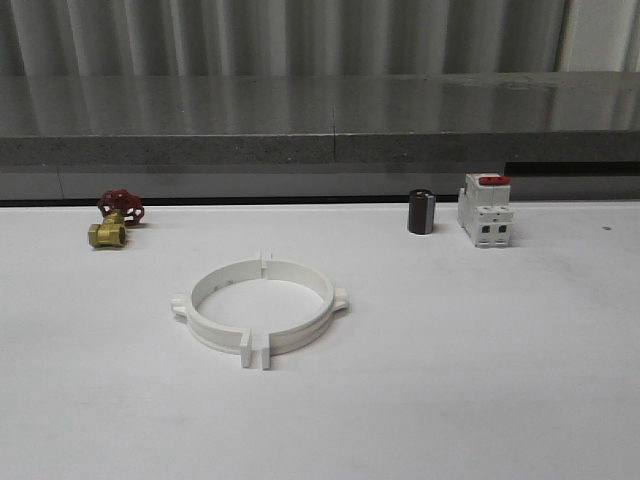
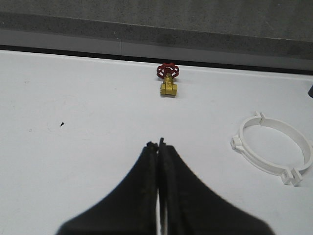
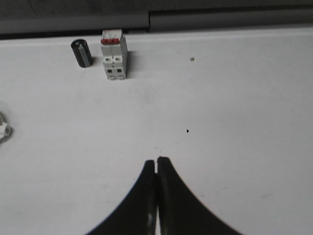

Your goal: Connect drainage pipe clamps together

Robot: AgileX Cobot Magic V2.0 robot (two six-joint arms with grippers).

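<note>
The two white drainage pipe clamps (image 1: 260, 306) lie on the table as one ring, their end flanges facing each other at the front and the back, a small tab on each outer side. The left wrist view has the same ring (image 2: 275, 149) off to one side of my left gripper (image 2: 159, 145), which is shut with nothing between its black fingers. My right gripper (image 3: 156, 160) is shut and empty too, over bare table. At the edge of the right wrist view a white clamp tab (image 3: 4, 129) just shows.
A brass valve with a red handwheel (image 1: 115, 218) sits at the back left. A dark cylinder (image 1: 421, 212) and a white circuit breaker with a red switch (image 1: 486, 209) stand at the back right. A grey ledge (image 1: 320, 150) runs behind the white table.
</note>
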